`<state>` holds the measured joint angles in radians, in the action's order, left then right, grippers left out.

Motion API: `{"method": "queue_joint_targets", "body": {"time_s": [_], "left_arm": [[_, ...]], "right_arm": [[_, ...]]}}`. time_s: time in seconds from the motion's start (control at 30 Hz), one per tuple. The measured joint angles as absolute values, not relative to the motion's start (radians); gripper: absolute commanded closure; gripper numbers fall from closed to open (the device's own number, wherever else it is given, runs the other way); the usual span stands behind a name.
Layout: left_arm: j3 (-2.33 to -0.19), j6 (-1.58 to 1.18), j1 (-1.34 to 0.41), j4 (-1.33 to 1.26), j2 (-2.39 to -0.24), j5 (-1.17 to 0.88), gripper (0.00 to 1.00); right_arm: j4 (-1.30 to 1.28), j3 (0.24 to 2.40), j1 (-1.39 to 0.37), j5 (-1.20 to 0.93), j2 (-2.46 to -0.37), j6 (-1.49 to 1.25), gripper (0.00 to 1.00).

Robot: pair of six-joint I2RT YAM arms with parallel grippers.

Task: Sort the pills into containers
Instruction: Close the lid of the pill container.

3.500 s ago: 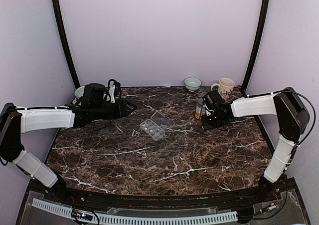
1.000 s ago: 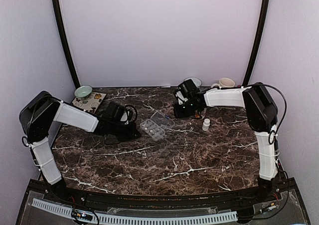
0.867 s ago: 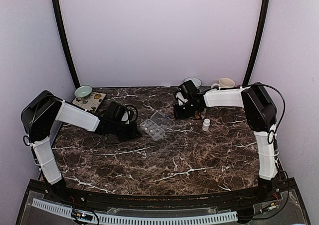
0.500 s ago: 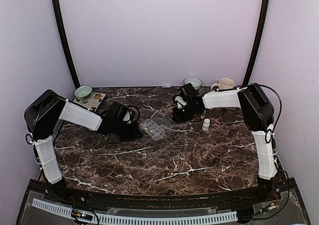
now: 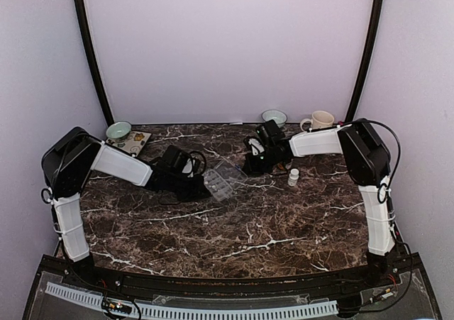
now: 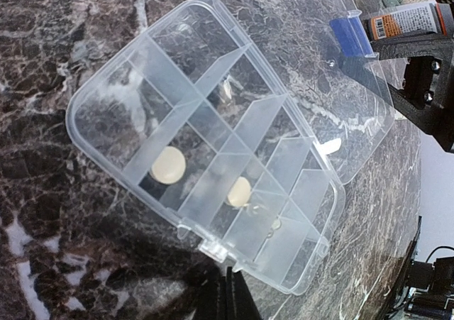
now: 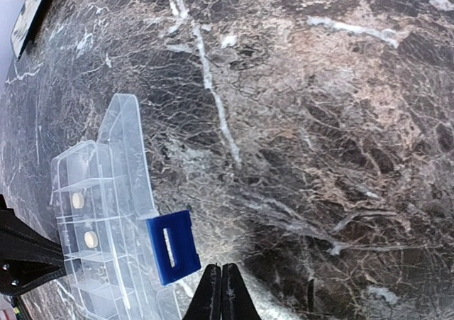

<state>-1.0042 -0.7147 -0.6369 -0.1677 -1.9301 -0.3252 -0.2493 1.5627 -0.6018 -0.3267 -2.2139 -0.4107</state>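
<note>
Dark veined marble formed the table [image 5: 284,221] on which two white-sleeved arms reached in from either side toward a clear organiser box [image 6: 206,142] lying near the middle, toward the back. The left hand [image 6: 225,299], its fingers pressed together with nothing seen between them, sat against the box's near rim by the latch tab. The right hand [image 7: 220,291], likewise closed and apparently empty, stood on the far side at the edge of the flung-open lid [image 6: 312,64]. Just beside its tips a blue slotted piece [image 7: 174,247] rested on that lid; whether the tips touched it could not be told. Two pale round pills [image 6: 168,165] lay in separate compartments [image 6: 128,107] of the box, the remaining cells looking empty or holding only specks too small to name. The danger, on this view, lay in the box's lightness: a nudge from either closed hand could skate it across the slick stone, tip it and roll the pills out of their cells, or knock the blue piece off. A push on the lid might also swing it shut.
</note>
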Motion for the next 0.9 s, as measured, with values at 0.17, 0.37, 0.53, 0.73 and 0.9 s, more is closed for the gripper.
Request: {"method": "queue_joint_targets", "body": {"time_s": [0.17, 0.37, 0.53, 0.73, 0.9], "left_arm": [[-1.009, -0.715, -0.638, -0.167, -1.934, -0.327, 1.0], [-1.009, -0.715, -0.638, -0.167, -1.934, -0.327, 1.0], [-1.009, -0.715, -0.638, -0.167, -1.934, -0.327, 1.0], [-1.009, -0.715, -0.638, -0.167, -1.934, -0.327, 1.0], [-1.009, -0.715, -0.638, -0.168, -1.934, -0.327, 1.0]], "right_arm": [[-0.229, 1.553, -0.601, -0.349, -2.214, -0.424, 0.99], [-0.202, 1.532, -0.601, -0.368, -2.214, -0.437, 0.99], [-0.186, 1.511, -0.603, -0.371, -2.201, -0.448, 0.99], [-0.172, 1.501, -0.617, -0.374, -2.17, -0.451, 0.99], [-0.158, 1.501, -0.637, -0.374, -2.154, -0.451, 0.99]]}}
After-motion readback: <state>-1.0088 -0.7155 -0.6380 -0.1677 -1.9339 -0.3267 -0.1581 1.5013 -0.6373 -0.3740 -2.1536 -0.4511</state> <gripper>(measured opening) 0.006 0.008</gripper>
